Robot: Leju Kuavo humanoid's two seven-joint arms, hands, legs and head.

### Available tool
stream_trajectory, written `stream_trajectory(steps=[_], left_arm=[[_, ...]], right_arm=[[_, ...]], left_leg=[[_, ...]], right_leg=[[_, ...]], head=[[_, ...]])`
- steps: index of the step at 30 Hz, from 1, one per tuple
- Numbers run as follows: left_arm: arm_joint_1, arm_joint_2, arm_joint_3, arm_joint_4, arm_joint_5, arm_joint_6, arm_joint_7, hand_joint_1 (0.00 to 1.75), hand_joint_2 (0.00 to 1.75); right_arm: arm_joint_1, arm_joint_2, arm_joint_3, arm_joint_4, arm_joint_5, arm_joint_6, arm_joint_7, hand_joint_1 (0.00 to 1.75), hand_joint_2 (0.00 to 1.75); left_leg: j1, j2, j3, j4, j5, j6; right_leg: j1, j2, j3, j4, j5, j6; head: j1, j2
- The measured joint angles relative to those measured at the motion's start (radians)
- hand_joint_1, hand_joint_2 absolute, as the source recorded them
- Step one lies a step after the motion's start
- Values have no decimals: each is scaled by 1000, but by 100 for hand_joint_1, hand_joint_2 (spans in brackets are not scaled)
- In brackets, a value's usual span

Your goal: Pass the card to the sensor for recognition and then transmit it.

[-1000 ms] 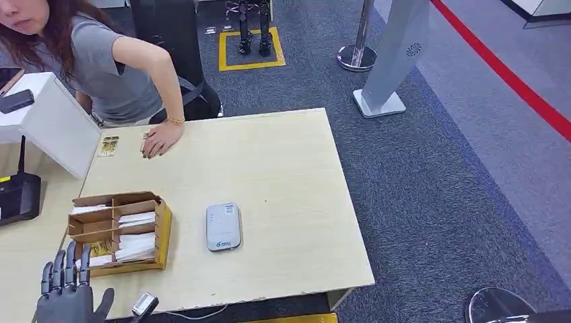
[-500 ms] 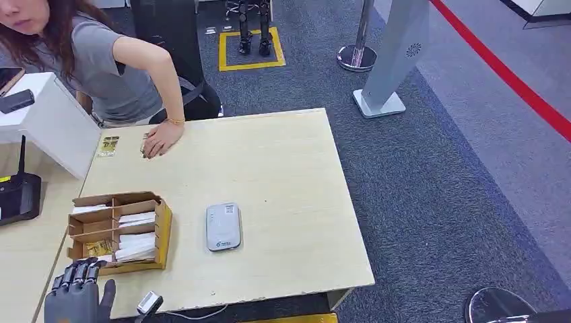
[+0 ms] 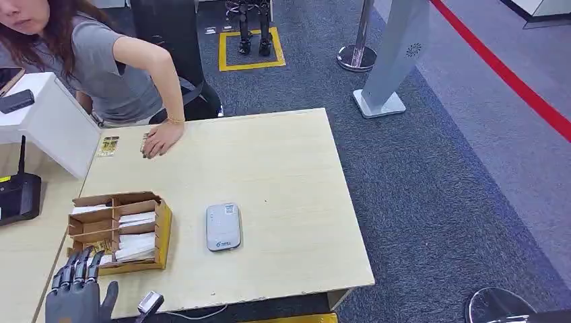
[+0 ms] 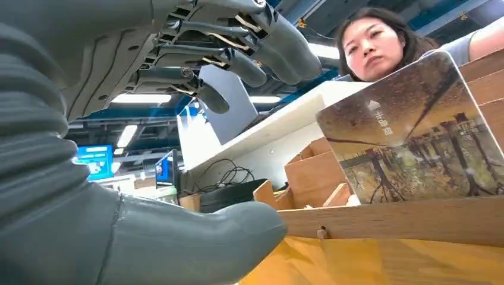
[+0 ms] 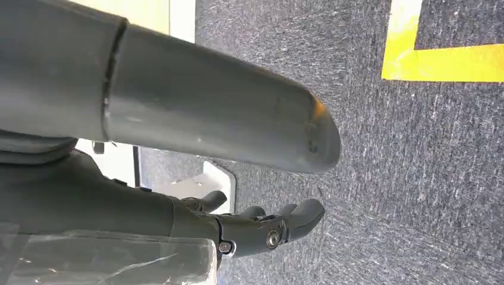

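We read the surface [image 3: 283, 175] as laid out for reach: the card box [image 3: 120, 232] sits at eight o'clock, the sensor [image 3: 223, 227] just beside it. Our left hand [image 3: 77, 296], fingers apart and empty, nears a card [image 4: 416, 142] standing upright in the box, which the wrist view reveals. Our right hand [image 5: 261, 228] hangs over carpet, seemingly empty.

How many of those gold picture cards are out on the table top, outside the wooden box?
2: one card lies at the table's far left corner; another card sits beside it, partly under the person's hand. More may be hidden beneath that hand.
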Motion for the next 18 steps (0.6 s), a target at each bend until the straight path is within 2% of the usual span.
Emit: stream_trajectory(steps=[4,11,14,18], left_arm=[[0,0,0,0,0,0,0,37,175],[0,0,0,0,0,0,0,56,175],[0,0,0,0,0,0,0,51,175],[0,0,0,0,1,0,0,54,175]], right_arm=[[0,0,0,0,0,0,0,0,0],[0,0,0,0,0,0,0,0,0],[0,0,0,0,0,0,0,0,0],[0,0,0,0,0,0,0,0,0]], left_leg=[[0,0,0,0,0,0],[0,0,0,0,0,0],[0,0,0,0,0,0],[0,0,0,0,0,0]], right_leg=[[0,0,0,0,0,0],[0,0,0,0,0,0],[0,0,0,0,0,0],[0,0,0,0,0,0]], head=[[0,0],[0,0],[0,0],[0,0]])
